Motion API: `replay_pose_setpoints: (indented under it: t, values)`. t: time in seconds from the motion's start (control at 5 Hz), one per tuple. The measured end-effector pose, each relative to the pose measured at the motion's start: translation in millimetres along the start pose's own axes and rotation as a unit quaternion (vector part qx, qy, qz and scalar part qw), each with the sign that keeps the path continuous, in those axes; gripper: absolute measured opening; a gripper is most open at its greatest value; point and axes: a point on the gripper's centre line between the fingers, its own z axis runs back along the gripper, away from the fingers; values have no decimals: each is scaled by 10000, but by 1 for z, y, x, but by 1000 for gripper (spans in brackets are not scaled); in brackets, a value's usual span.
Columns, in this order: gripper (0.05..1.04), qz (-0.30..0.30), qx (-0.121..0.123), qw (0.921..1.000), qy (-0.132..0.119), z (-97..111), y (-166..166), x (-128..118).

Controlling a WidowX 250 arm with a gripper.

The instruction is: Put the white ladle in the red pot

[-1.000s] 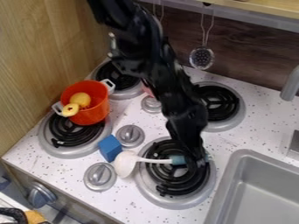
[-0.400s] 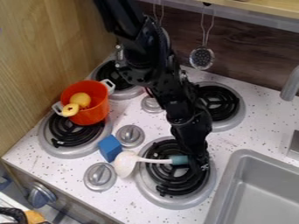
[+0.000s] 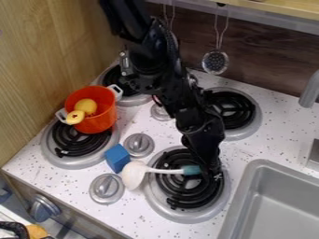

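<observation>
This is a kitchen, real or toy, I cannot tell which. A metal sink is set into the speckled white table, with a faucet behind the sink. Left of the sink are four coil burners with round knobs. Behind and left of the sink, a perforated skimmer hangs before a dark wood-look wall.

Bright, fairly even light from my camera here. Counter is the brightest big area; front panel below its edge sits in shade, so I'd say light's from above. Arm reads near-black, small glints on it, detail lost in the dark parts. Soft sheen on burner pan and sink. Backsplash dimmer. Pot shaded inside.
</observation>
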Motion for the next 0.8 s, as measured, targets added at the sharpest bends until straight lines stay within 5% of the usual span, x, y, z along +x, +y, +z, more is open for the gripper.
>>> replay_pose_setpoints:
  t: [0.2, 0.4, 0.8]
  values:
    - [325, -21, 89, 10000, 28, 0, 3, 0]
    - [226, -218, 44, 9995, 226, 1, -4, -3]
    - [226, -321, -264, 9976, 561, 33, -8, 9]
